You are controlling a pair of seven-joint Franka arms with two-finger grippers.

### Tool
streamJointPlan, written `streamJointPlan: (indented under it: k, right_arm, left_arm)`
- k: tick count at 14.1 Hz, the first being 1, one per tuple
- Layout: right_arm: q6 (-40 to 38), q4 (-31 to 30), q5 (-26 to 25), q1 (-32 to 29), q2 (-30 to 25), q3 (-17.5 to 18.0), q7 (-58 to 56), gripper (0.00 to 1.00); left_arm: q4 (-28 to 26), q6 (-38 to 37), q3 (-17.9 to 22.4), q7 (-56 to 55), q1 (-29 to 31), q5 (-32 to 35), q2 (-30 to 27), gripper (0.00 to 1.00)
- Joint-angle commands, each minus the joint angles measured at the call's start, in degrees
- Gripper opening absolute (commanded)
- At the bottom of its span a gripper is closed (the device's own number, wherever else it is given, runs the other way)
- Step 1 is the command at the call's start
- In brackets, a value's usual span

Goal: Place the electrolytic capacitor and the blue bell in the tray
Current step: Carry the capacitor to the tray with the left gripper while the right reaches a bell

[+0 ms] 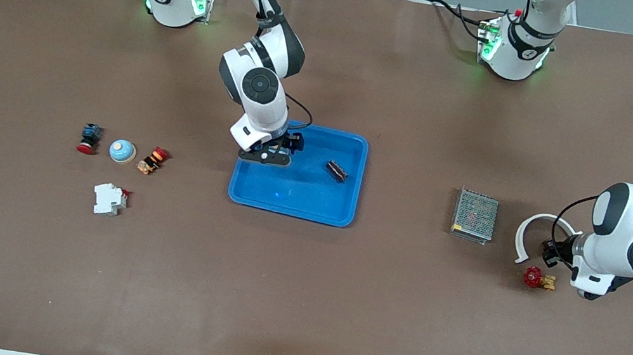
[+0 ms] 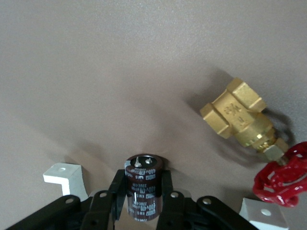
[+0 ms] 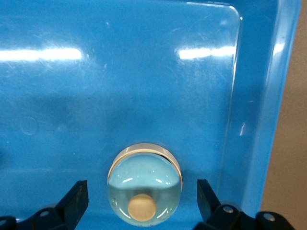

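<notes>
The blue tray [image 1: 343,208] lies mid-table. My right gripper [image 1: 269,155] is low in the tray at the right arm's end, open. In the right wrist view [image 3: 141,194] its fingers stand apart on either side of a light-blue bell [image 3: 144,172] with a beige knob that rests on the tray floor [image 3: 120,86]. A dark cylinder [image 1: 337,171] lies in the tray. Another light-blue bell [image 1: 122,151] sits on the table toward the right arm's end. My left gripper [image 1: 552,249] is shut on a brown electrolytic capacitor [image 2: 144,175], low over the table; it shows in the left wrist view [image 2: 143,191].
A brass valve [image 2: 237,115] with a red handle [image 1: 533,277] and a white curved piece [image 1: 529,229] lie by the left gripper. A metal mesh box [image 1: 475,215] sits between them and the tray. A red push-button [image 1: 89,138], an orange part [image 1: 153,160] and a white breaker [image 1: 109,199] surround the loose bell.
</notes>
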Motion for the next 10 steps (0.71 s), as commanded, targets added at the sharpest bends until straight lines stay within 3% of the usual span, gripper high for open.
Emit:
streamJointPlan:
  k: [1, 6, 10]
  right_arm:
    - [-1.9, -0.1, 0.7, 0.9, -2.5, -0.6, -0.6, 1.0]
    - [-7.9, 0.6, 0.2, -1.2, -5.6, -1.1, -6.6, 1.0]
    - [-15.6, 0.6, 0.2, -8.8, -10.6, -1.1, -20.3, 1.0]
  left_arm:
    - [-0.4, -0.4, -1.1, 0.4, 0.7, 0.4, -2.2, 0.0]
    - [0.0, -4.2, -5.9, -0.5, 0.7, -0.7, -7.4, 0.0]
    - [0.8, -6.1, -12.0, -6.2, 0.5, -5.5, -9.3, 0.0]
